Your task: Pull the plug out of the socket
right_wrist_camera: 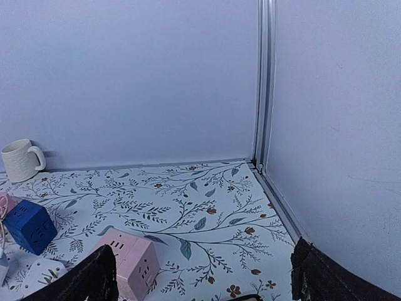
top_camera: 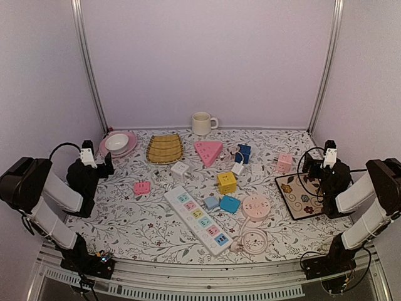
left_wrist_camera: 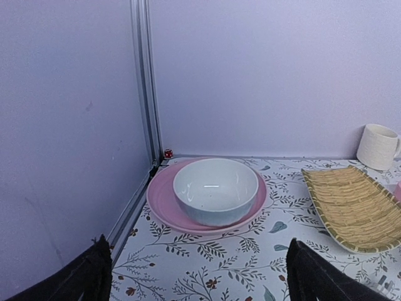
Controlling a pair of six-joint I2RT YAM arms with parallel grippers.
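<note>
- My left gripper (left_wrist_camera: pixel 197 251) hangs at the left edge of the table (top_camera: pixel 156 235), its fingers spread wide apart with nothing between them.
- Just ahead of it a white bowl (left_wrist_camera: pixel 215 190) sits in a pink plate (left_wrist_camera: pixel 164 204). A bamboo tray (left_wrist_camera: pixel 354 208) lies to their right, apart from them.
- Toward the middle, a white power strip (top_camera: pixel 198 219) lies on a slant, with small blue adapters beside it, not in it.
- Right of centre is what I take for my target: a white plug (top_camera: pixel 238 168) just beside a blue cube socket (top_camera: pixel 244 152), with a thin cable looping off to the left. From above I cannot tell whether its pins are seated.
- I judge the plug to be light, hard, smooth plastic, held only by pin friction. The cube looks light too, so it would likely lift with the plug unless braced.
- I would take the plug across its flat sides, close to the socket face and never by the cable. Then I would pull straight along the pins while my other gripper pins the cube.
- A pink cube socket (right_wrist_camera: pixel 128 260) stands further right.
- My right gripper (right_wrist_camera: pixel 205 251) waits at the right edge, also spread wide and holding nothing. It is the nearer one to the plug.
</note>
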